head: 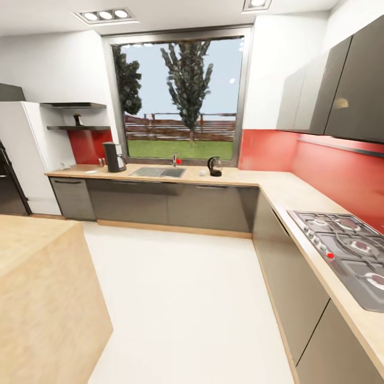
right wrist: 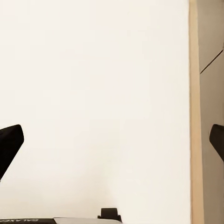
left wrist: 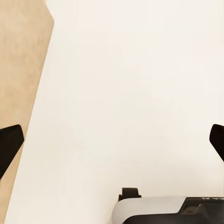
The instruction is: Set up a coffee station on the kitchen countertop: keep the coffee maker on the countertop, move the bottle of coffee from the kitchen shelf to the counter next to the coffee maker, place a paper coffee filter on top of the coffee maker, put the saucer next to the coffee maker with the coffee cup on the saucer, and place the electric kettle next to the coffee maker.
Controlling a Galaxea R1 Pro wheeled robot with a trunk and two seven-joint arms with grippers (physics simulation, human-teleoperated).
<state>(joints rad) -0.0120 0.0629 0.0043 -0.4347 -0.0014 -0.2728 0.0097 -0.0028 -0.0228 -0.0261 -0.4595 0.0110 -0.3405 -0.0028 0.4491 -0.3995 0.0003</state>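
On the far countertop [head: 240,178] the black coffee maker [head: 113,157] stands left of the sink [head: 157,172]. The black electric kettle [head: 215,166] stands right of the sink, under the window. A small dark bottle [head: 78,120] stands on the wall shelf [head: 77,128] above the counter's left end. A flat white saucer-like thing [head: 91,172] lies left of the coffee maker; it is too small to tell more. My left gripper [left wrist: 112,142] hangs open over the white floor, and my right gripper [right wrist: 112,142] is open over the floor too. Nothing is between either pair of fingers.
A wooden island [head: 37,298] stands close at my left, and its side also appears in the left wrist view [left wrist: 21,70]. A counter with a gas hob [head: 346,250] runs along the right; its cabinet fronts [right wrist: 207,93] are near my right gripper. White floor [head: 181,298] stretches ahead.
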